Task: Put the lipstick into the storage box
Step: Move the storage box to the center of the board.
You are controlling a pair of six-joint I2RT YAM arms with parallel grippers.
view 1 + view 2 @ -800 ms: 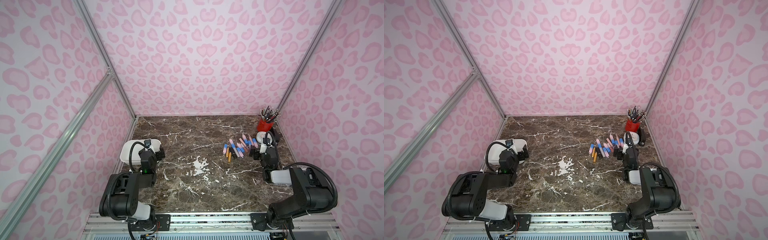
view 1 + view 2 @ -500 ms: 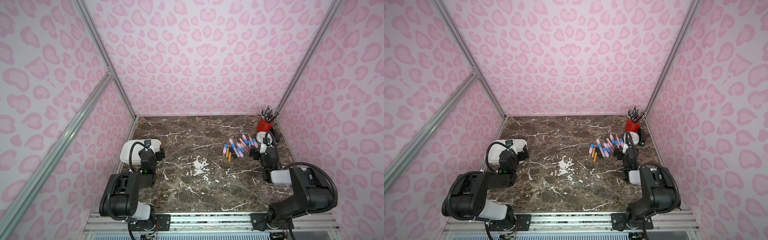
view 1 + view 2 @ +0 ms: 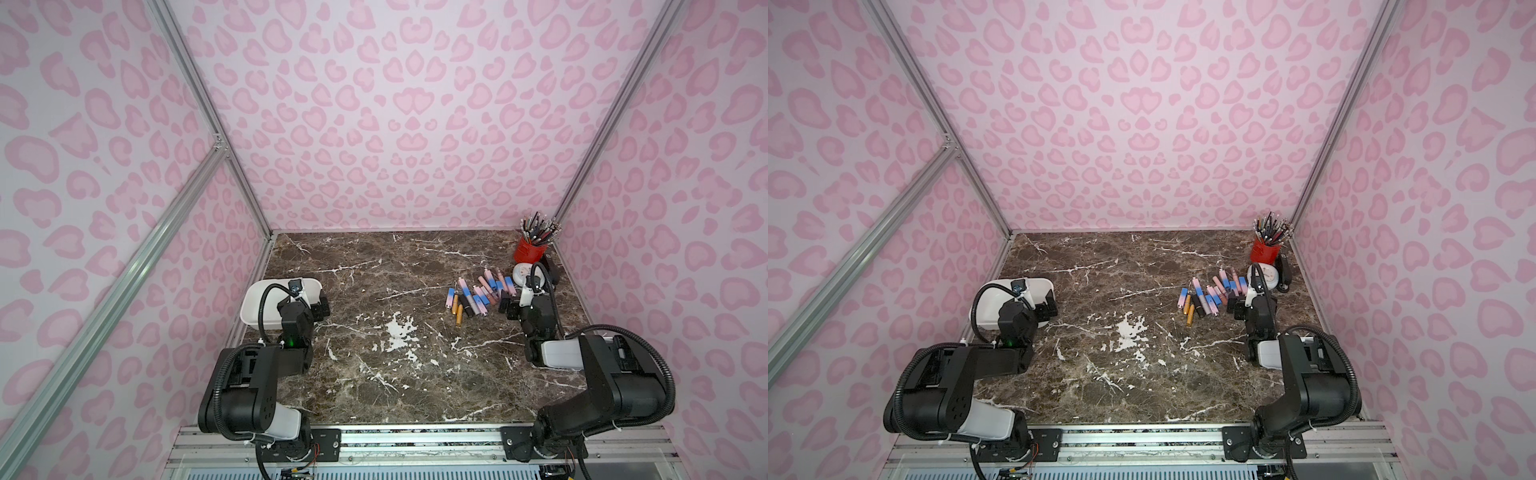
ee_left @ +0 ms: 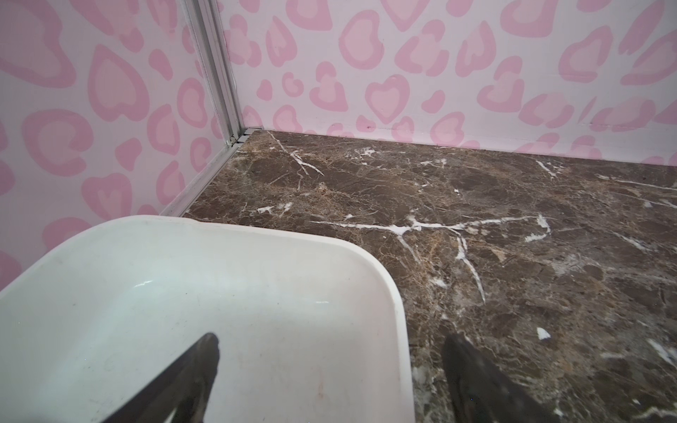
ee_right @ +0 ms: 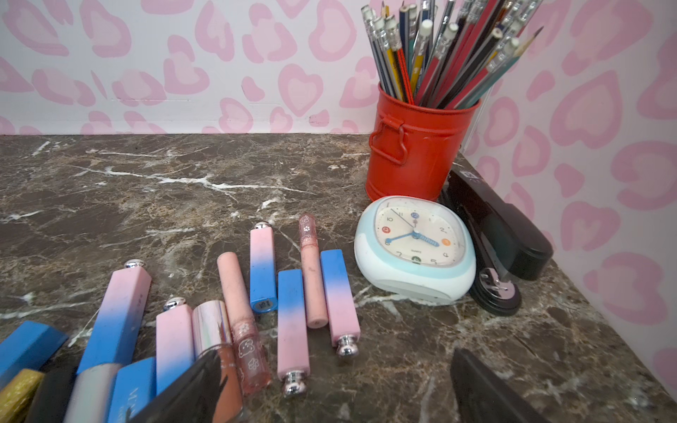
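Observation:
Several lipsticks (image 3: 478, 297) (image 3: 1210, 295) lie in a loose row on the marble table at the right: pink-and-blue tubes, pink gloss tubes, gold and black ones. My right gripper (image 3: 510, 306) (image 5: 336, 354) is open just in front of the row; a pink-and-blue lipstick (image 5: 291, 322) points into the gap, untouched. At the left wall stands the white storage box (image 3: 255, 305) (image 4: 399, 318), and what shows of its inside holds nothing. My left gripper (image 3: 321, 308) (image 4: 331, 338) is open, with one finger over the box's inside and the other outside its wall.
A red pen cup (image 3: 531, 251) (image 5: 414, 154) full of pencils stands in the back right corner. A white-and-blue clock (image 5: 415, 249) and a black stapler (image 5: 502, 234) lie close beside the lipsticks. Pink-patterned walls enclose three sides.

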